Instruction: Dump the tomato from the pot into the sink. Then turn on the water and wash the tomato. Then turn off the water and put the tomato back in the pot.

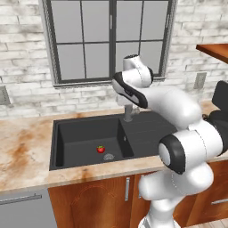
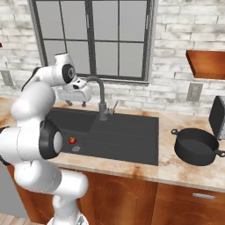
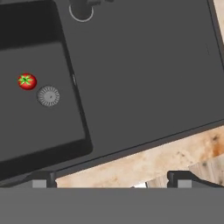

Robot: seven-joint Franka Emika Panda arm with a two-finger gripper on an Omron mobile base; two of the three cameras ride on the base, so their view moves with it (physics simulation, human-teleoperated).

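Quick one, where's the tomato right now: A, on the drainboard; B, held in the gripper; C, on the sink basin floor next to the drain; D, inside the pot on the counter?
C: the tomato lies on the basin floor of the sink beside the round drain, while the pot stands empty on the counter.

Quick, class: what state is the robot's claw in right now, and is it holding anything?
Claw: open, jaws wide apart, holding nothing; the tomato lies in the sink basin beside the drain.
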